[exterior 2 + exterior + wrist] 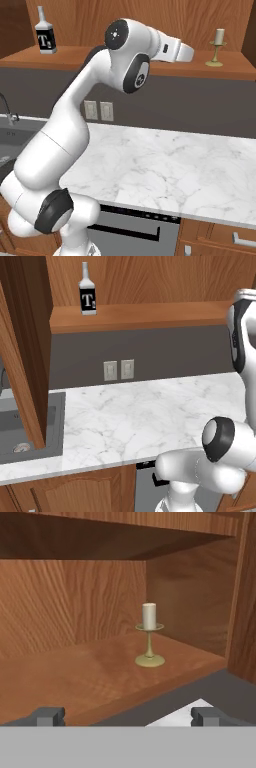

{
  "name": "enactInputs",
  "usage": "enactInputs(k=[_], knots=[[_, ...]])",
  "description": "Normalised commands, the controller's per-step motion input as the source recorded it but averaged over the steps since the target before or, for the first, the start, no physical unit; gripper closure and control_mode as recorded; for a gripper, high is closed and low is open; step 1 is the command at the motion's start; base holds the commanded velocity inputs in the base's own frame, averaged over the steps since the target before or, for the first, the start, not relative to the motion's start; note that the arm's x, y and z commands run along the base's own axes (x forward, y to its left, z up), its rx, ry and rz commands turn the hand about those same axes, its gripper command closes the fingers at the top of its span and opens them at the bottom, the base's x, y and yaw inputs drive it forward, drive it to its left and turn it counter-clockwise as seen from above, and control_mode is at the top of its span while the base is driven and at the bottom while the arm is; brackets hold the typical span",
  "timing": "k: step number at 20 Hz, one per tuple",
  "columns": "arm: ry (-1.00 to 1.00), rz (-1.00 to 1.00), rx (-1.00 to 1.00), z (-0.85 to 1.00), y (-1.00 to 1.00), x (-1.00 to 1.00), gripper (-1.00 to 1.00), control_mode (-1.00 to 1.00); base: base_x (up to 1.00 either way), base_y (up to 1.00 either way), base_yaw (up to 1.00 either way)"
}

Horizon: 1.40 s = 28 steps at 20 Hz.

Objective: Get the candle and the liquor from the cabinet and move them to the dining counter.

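Jaws spread wide and empty, the two dark fingertips (49,716) set far apart at the bottom of the hand view, aimed into the open cabinet (75,597) from outside its shelf edge. Gripper (128,717) well short of the candle (149,639), nothing between them but bare shelf board.

Readable writing: one white "T" on the black label of the liquor (87,292), with a smaller mark beside it too fine to make out. No lettering visible on the candle.

Liquor upright at the left end of the cabinet shelf, set back from the front edge, pale neck up. Candle upright on a slim stem and round olive-gold foot toward the right end of the same shelf, close to the cabinet's side wall; well apart from the bottle.

Below the shelf: dark grey backsplash with two pale wall outlets (119,370) side by side, then a white grey-veined marble desk (140,416). Grey sink (30,428) sunk into the desk at the left, partly covered in the left base view by an open cabinet door (22,346). Thin curved tap (7,112) cut off at the left edge of the right base view. White arm (75,130) across the middle of the right base view, hiding part of the shelf between bottle and candle.
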Motion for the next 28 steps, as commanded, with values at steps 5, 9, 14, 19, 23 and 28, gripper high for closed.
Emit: enactInputs(k=[5,9,14,19,23,28], knots=[[-0.02,0.00,0.04,0.00,-0.24,0.25,-1.00,-1.00,0.00,0.00,0.00],[-0.01,0.00,0.04,0.00,-0.38,0.19,-1.00,-1.00,0.00,0.00,0.00],[-0.05,0.00,0.02,0.00,-0.56,0.03,-1.00,-1.00,0.00,0.00,0.00],[-0.03,0.00,0.00,0.00,-0.47,0.03,-1.00,-1.00,0.00,0.00,0.00],[0.00,0.00,0.00,0.00,-0.23,0.12,-1.00,-1.00,0.00,0.00,0.00],[0.00,0.00,0.00,0.00,-0.02,0.23,-1.00,-1.00,0.00,0.00,0.00]])
